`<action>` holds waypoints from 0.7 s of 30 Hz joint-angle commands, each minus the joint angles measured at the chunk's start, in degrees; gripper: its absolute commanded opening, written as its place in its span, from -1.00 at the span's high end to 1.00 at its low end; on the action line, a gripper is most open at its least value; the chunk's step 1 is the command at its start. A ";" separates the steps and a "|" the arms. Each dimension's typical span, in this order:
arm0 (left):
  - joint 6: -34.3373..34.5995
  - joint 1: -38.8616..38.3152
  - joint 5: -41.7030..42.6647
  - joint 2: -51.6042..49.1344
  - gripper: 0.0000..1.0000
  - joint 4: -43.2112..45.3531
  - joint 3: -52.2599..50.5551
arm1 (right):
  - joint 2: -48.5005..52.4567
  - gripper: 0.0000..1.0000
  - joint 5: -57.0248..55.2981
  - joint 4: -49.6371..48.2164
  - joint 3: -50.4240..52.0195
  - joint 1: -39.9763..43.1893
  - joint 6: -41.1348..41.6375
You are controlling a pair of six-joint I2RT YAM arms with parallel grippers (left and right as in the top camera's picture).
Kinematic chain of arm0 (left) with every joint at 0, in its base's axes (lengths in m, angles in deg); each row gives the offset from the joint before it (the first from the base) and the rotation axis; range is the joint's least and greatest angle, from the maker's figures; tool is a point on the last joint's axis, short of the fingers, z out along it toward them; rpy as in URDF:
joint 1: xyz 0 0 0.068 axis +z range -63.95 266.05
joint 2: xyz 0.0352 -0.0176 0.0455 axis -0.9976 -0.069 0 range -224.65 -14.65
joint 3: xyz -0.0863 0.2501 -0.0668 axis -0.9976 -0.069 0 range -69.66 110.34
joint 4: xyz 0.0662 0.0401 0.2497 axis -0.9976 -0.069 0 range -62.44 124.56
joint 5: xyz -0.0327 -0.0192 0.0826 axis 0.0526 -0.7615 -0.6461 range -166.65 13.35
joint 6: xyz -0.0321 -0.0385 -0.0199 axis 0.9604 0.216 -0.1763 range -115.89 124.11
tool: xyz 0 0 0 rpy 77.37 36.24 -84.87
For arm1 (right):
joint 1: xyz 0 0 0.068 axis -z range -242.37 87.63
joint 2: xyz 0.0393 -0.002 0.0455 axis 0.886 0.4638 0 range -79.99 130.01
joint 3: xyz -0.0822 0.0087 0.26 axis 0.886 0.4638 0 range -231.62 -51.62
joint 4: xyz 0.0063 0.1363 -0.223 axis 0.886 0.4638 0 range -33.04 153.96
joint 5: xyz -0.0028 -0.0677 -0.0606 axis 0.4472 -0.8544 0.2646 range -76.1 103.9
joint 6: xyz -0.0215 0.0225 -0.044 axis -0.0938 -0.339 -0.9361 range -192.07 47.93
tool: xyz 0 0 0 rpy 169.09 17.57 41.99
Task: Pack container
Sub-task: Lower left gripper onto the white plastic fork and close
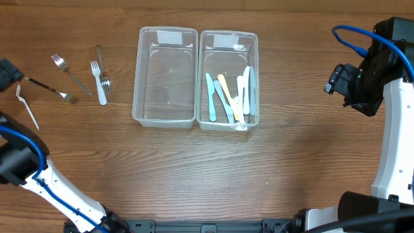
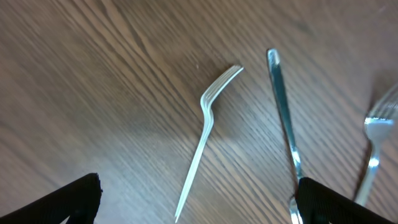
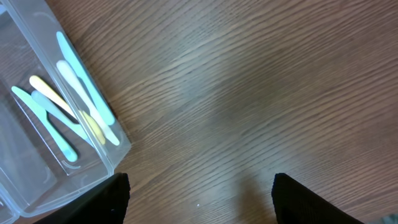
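Left pincer (image 2: 199,194) wide open, empty, over the white fork (image 2: 207,124) lying flat on the bench (image 2: 93,74), well left of the empty container (image 1: 137,84). Thin handle could skid, or I snag the steel fork (image 2: 283,112) beside it. Right pincer (image 3: 199,196) open, empty too.

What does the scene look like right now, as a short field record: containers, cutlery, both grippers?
left container: empty
right container: holds pastel plastic knives
loose cutlery: about five forks, metal and white plastic, on the table left of the containers
left gripper: open, above a white plastic fork, nothing held
right gripper: open, nothing held, over the table beside the right container
packing: forks not yet in a container
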 commanded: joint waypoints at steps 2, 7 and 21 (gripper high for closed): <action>-0.44 -0.17 1.36 -1.16 -1.00 2.80 -5.22 | -0.59 -0.51 0.31 -0.11 -0.11 0.02 -0.17; -0.57 -0.15 1.33 -1.16 -1.00 6.97 -10.27 | -0.59 -0.52 0.31 0.26 -0.11 0.02 -0.15; -7.21 -0.13 5.29 -3.21 -1.00 16.46 -18.49 | -0.59 -0.51 0.28 2.19 -0.11 0.02 -0.15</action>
